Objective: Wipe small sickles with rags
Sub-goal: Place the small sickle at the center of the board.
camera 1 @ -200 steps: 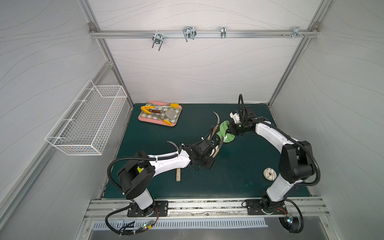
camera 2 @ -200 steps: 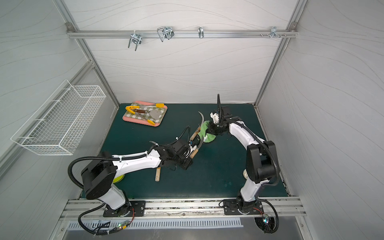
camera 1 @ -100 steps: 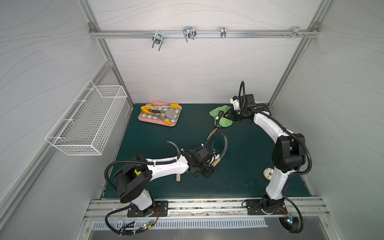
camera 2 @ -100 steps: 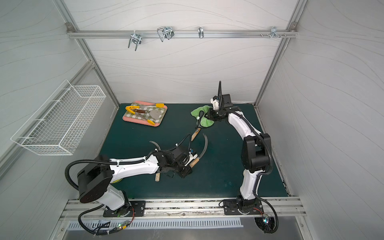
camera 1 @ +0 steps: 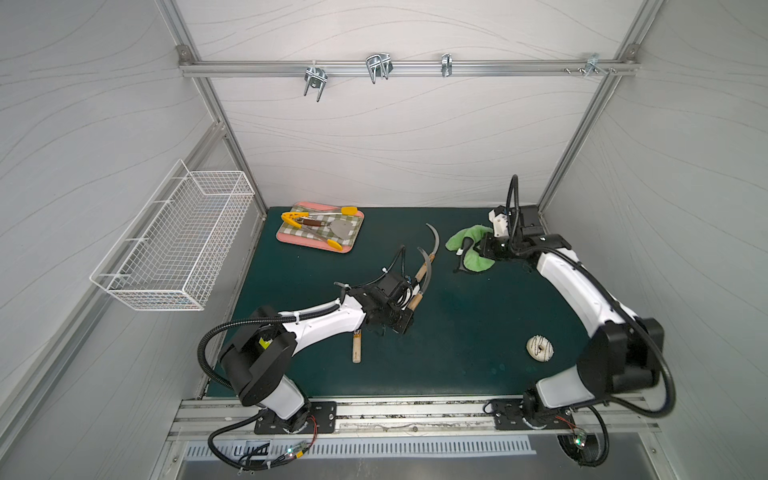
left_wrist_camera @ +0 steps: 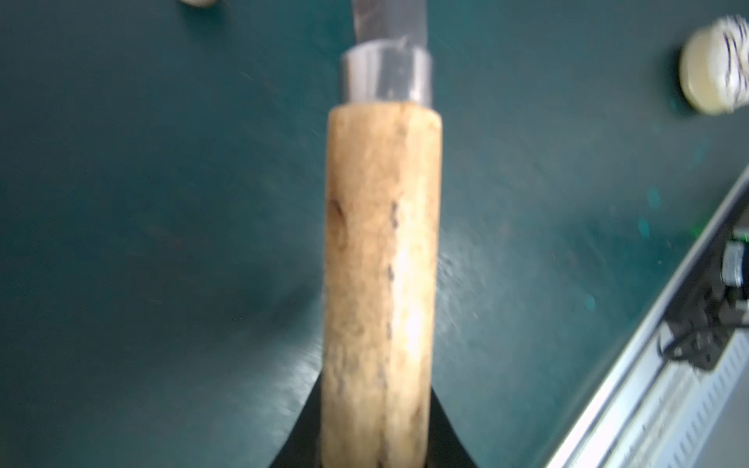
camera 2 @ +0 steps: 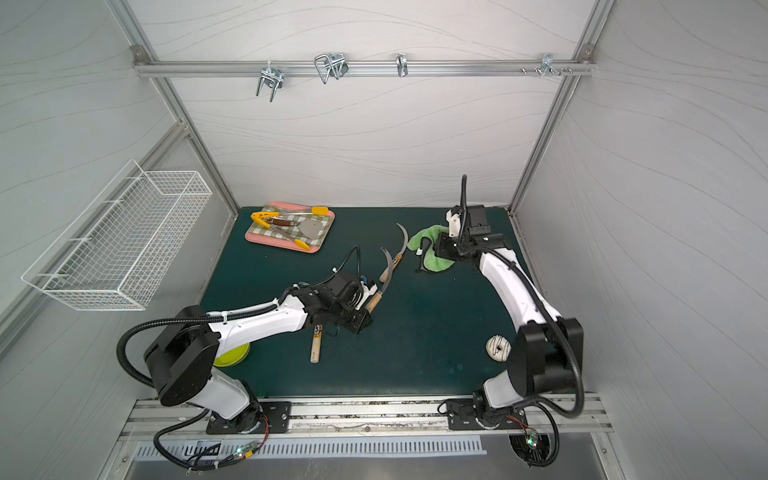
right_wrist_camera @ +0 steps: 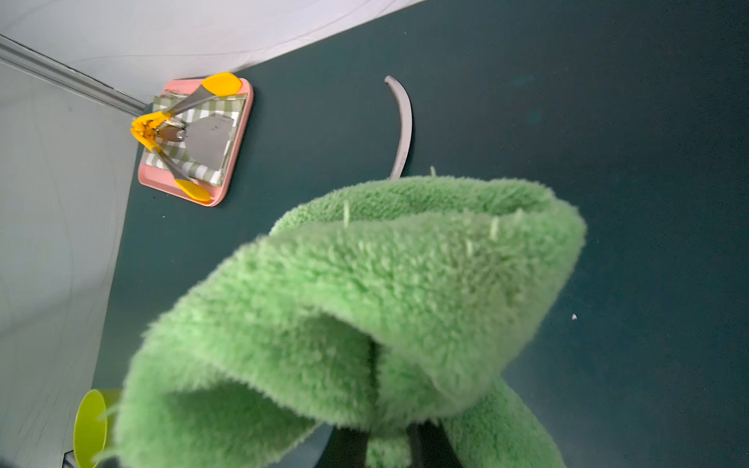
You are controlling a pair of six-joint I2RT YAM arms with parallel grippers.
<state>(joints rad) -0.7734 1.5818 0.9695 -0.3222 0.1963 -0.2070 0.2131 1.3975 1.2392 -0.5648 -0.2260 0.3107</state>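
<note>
Left wrist view shows us our left pincer (left_wrist_camera: 375,449) clamped on the wooden handle of a stiff, sharp sickle (left_wrist_camera: 381,263) mid worktop (left_wrist_camera: 162,202); the top views show our right pincer (right_wrist_camera: 389,445) pinching the soft, light rag (right_wrist_camera: 364,283) near one o'clock.

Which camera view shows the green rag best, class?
The right wrist view: the rag fills it, sharp and close. Both top views show it small, with its white tag; the left wrist view misses it.

Rag (camera 1: 459,242) bunched; middle sickle (camera 1: 415,299) raised; far sickle (camera 1: 436,246), near sickle (camera 1: 356,351) seemingly flat.
</note>
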